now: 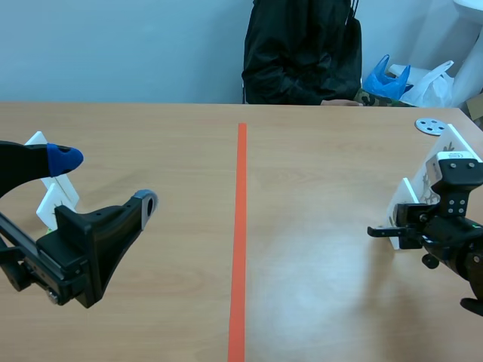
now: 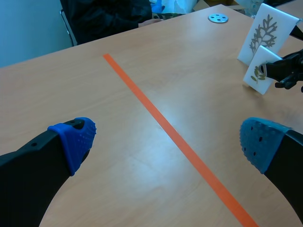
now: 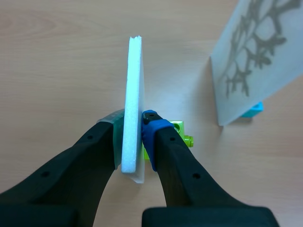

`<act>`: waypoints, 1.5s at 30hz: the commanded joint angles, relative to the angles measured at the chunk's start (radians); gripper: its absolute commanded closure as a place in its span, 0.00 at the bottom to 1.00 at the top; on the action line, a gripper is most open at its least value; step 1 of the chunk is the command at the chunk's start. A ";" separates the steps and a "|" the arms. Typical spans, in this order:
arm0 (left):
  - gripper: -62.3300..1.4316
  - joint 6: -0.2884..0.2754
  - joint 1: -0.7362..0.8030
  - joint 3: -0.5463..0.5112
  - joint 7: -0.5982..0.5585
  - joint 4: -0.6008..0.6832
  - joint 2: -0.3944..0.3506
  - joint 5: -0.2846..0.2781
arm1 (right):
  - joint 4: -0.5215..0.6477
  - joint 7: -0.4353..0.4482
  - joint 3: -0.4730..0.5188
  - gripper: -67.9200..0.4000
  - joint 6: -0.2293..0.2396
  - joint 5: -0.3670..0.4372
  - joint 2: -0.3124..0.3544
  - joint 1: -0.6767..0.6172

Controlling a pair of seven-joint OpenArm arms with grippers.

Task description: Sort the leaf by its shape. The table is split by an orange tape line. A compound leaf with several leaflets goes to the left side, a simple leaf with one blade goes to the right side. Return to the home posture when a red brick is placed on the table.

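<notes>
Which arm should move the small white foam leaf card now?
Right: its jaws are shut on the small white foam leaf card; the left jaws stand open, across the orange tape line.

No legible text, number or brand appears. The large white card (image 2: pixel 267 33) and the small white card (image 2: pixel 258 72) bear only leaf prints.

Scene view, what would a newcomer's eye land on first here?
The orange tape line running down the middle of the table stands out first. On the right side, the right gripper is shut on a thin white card standing on edge, beside a taller card with a branching leaf print. The left gripper hangs open left of the line.
</notes>
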 commanded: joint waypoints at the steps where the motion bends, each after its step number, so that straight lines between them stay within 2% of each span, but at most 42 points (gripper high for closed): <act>1: 0.00 -0.002 -0.003 -0.006 -0.018 0.002 0.003 -0.009 | 0.020 0.019 0.017 0.91 0.000 0.003 0.017 0.005; 3: 0.00 -0.002 -0.003 -0.006 -0.018 0.002 0.003 -0.008 | 0.020 0.019 0.028 0.87 0.000 0.003 0.017 -0.002; 8: 0.00 -0.002 -0.003 -0.006 -0.018 0.002 0.003 -0.006 | 0.020 0.019 0.034 0.86 0.000 0.003 0.017 -0.016; 17: 0.00 -0.002 -0.003 -0.006 -0.018 0.002 0.003 -0.006 | 0.027 0.031 0.035 0.56 0.001 0.003 0.018 -0.016; 22: 0.00 -0.002 -0.003 -0.006 -0.018 0.002 0.003 -0.006 | 0.077 0.027 0.061 0.52 0.019 0.004 0.023 -0.016; 27: 0.00 -0.002 -0.003 -0.006 -0.018 0.002 0.003 -0.006 | 0.172 -0.011 0.114 0.52 0.104 0.023 0.023 -0.034; 31: 0.00 -0.002 -0.003 -0.006 -0.018 0.002 0.003 -0.006 | 0.272 -0.049 0.151 0.52 0.166 0.098 0.023 -0.069; 39: 0.00 -0.002 -0.003 -0.006 -0.018 0.002 0.003 -0.006 | 0.488 -0.123 0.218 0.52 0.287 0.195 0.037 -0.174; 45: 0.00 -0.002 -0.003 -0.005 -0.018 0.002 0.002 -0.006 | 0.631 -0.146 0.276 0.30 0.390 0.243 0.065 -0.278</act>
